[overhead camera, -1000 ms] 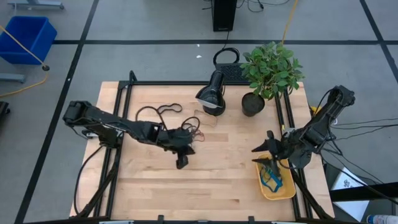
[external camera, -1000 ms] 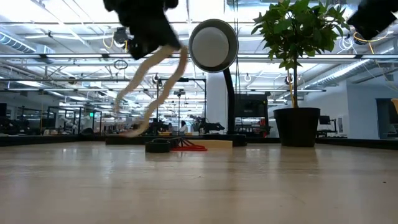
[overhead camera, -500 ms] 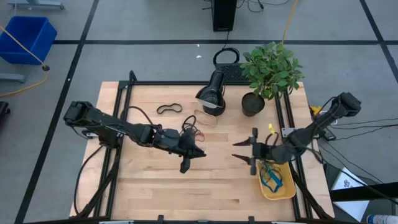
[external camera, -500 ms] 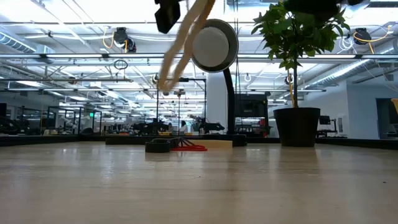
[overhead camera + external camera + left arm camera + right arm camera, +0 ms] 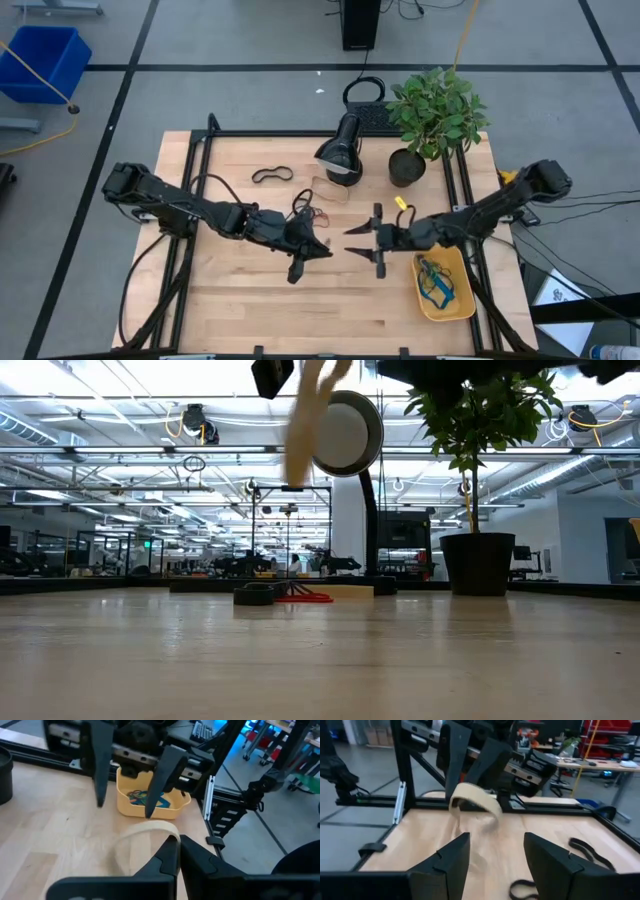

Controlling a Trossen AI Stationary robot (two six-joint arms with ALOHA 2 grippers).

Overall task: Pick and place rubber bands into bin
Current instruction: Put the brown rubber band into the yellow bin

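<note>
Tan rubber band [image 5: 145, 842] hangs as a wide loop from the left gripper [image 5: 322, 247], whose fingers are pressed together on its upper edge above the middle of the wooden table [image 5: 250, 310]. Directly facing it, the right gripper [image 5: 358, 241] is held with its fingers spread, their tips just short of the loop and not touching it. Beyond the right gripper, toward the right arm's base, the yellow bin [image 5: 455, 305] sits on the table with blue and green bands [image 5: 435, 282] inside. Behind the left gripper lies a cluster of loose bands [image 5: 310, 207], and a single black band [image 5: 271, 175] rests farther off toward the table's back edge.
</note>
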